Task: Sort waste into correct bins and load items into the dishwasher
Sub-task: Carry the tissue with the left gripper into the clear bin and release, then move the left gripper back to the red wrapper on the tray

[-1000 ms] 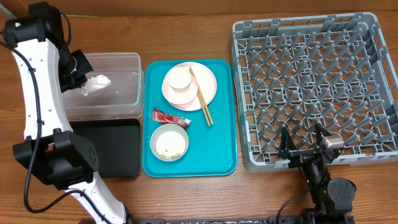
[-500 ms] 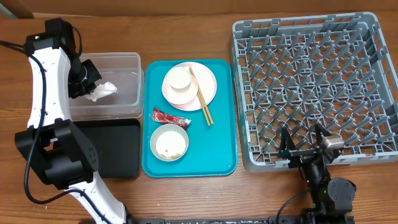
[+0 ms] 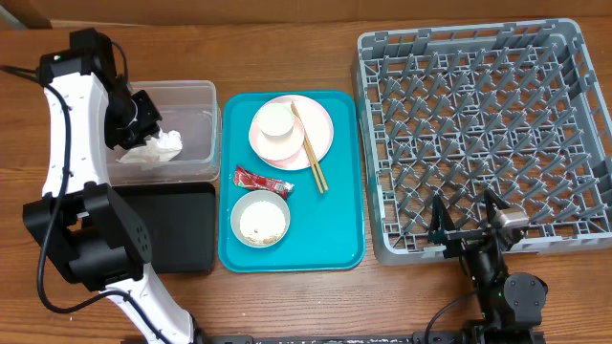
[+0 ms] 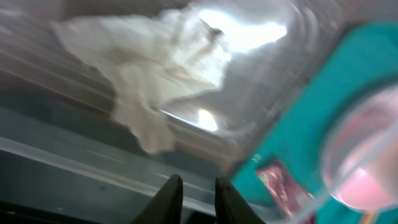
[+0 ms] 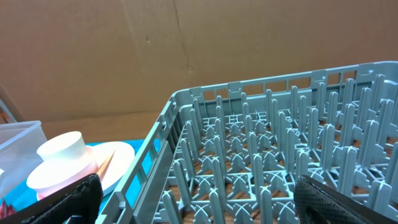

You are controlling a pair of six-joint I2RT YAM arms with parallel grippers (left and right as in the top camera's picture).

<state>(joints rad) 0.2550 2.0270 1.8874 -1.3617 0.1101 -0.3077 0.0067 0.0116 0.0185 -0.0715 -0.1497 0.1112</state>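
Though just beyond left jaws, napkin (image 4: 168,68) in tub (image 3: 196,103).

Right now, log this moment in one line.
left gripper: slightly open, empty | napkin: in clear tub | right gripper: open, empty, by rack

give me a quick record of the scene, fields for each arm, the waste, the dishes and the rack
left gripper: above clear tub, slightly open, holding nothing
right gripper: wide open, at near edge of dish rack
napkin: in clear tub, apart from the fingers
wrapper: on teal tray, between pink plate and bowl
dishes: white cup and chopsticks on pink plate
dish rack: nothing loaded
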